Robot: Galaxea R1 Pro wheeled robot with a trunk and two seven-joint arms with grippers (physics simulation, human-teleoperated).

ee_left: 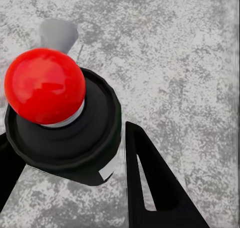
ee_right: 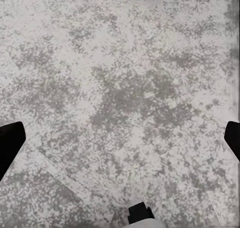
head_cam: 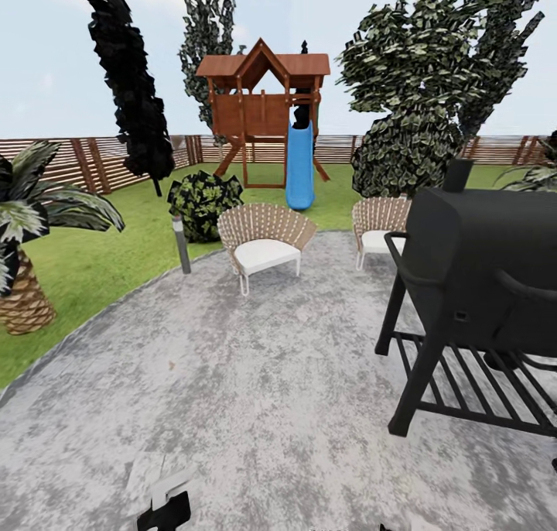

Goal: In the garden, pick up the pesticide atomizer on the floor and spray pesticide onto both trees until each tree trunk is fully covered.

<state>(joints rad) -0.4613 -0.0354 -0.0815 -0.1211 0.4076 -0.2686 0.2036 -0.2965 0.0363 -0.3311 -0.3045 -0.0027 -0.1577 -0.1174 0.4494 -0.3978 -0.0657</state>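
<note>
Pesticide atomizer is in our left claw; we stand on the grey patio [head_cam: 255, 376] facing the lawn [head_cam: 93, 260]. Our left claw [ee_left: 70, 188] looks closed around the atomizer; the right claw's state we cannot tell. We should skirt the black grill [head_cam: 480, 283]

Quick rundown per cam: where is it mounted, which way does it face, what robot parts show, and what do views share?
Head: on the robot's head, facing forward and down across the paving to chairs, grill, playset and fence; a black-and-white robot part shows at the bottom edge.
Left wrist: near the left hand, facing down at paving; a red ball on a black base and a dark finger show.
Right wrist: near the right hand, facing straight down at paving; dark tips at the edges.
Shared: all see the same mottled grey paving.
</note>
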